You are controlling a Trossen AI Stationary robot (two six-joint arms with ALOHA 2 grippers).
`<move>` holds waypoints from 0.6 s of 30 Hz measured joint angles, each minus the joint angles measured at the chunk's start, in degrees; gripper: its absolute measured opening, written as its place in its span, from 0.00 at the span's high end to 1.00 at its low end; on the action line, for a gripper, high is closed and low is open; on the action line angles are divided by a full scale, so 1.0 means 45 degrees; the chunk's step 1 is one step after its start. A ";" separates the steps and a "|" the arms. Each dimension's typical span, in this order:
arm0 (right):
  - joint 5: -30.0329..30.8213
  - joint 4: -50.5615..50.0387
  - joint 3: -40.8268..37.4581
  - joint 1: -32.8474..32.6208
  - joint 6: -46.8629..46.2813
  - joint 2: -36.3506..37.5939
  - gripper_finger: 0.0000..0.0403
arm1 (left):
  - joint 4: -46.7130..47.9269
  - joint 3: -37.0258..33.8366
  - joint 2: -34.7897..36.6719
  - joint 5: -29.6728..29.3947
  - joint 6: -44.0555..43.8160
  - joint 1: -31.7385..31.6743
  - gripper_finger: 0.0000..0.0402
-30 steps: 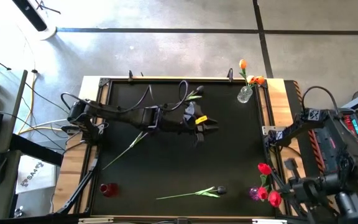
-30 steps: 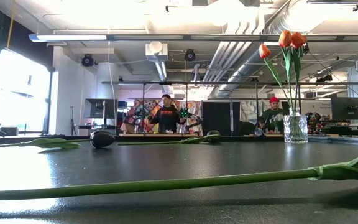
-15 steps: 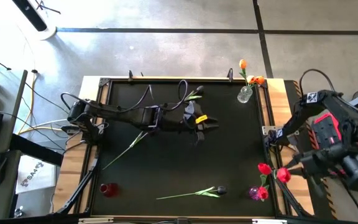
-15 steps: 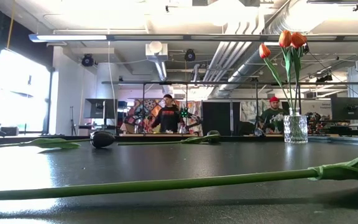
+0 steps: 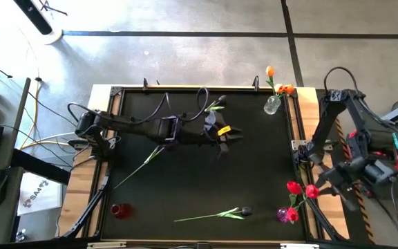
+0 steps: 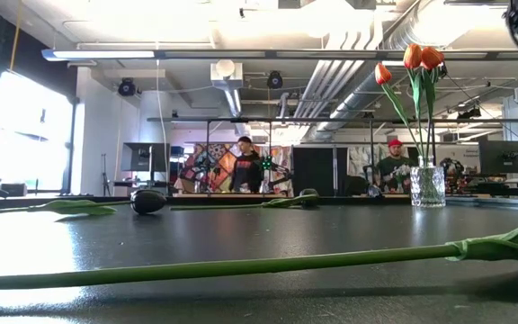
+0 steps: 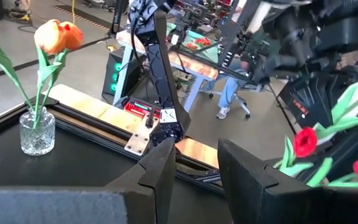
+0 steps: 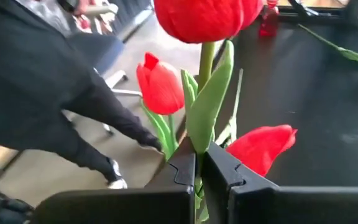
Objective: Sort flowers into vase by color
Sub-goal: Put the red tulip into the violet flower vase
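Note:
My right gripper (image 5: 320,189) is at the table's right edge near the front, shut on a red tulip (image 5: 311,191). Two more red tulips (image 5: 294,187) (image 5: 291,214) stand in a small purple vase (image 5: 280,215) beside it. My left gripper (image 5: 235,136) is open and empty over the table's middle. Orange tulips (image 5: 282,88) stand in a clear glass vase (image 5: 272,105) at the far right. A dark-headed tulip (image 5: 216,216) lies flat near the front edge. Two more stems (image 5: 142,164) (image 5: 215,106) lie near my left arm. My right gripper pinches the red tulip's green stem and leaf (image 8: 199,144) between its two fingers, a short way below the head (image 8: 207,17). It comes at the tulip from the table's right side. The stem's lower end is out of the right wrist view.
A small red vase (image 5: 121,211) stands at the front left corner. The table has a raised wooden rim (image 5: 307,149). People (image 6: 244,169) are in the room beyond the far edge. A person's dark-trousered legs show off the table in the right wrist view.
My right arm has swung up and its gripper has gone toward the table's far edge with the red tulip. The tulip's head now shows beside the upper of the two red tulips in the purple vase, not below them. My left arm has kept still.

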State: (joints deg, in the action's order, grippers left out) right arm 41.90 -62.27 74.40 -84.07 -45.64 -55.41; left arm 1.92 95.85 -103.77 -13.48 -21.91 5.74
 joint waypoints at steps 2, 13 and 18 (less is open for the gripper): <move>0.0193 0.0573 -0.0451 -0.0227 0.0036 0.0412 1.00 | 0.0003 0.0000 0.0000 -0.0041 -0.0163 -0.0076 0.73; 0.0929 0.2926 -0.0556 -0.1170 0.2975 0.1396 1.00 | 0.0003 0.0000 0.0000 -0.0048 -0.0670 -0.0359 0.73; 0.1017 0.2851 -0.1336 -0.1167 0.2520 0.1174 1.00 | 0.0013 0.0000 0.0000 -0.0094 -0.0665 -0.0359 0.73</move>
State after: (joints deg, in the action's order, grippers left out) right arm 46.48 -49.44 68.39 -89.32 -34.30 -50.13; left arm 1.98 95.85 -103.77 -13.90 -24.91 4.12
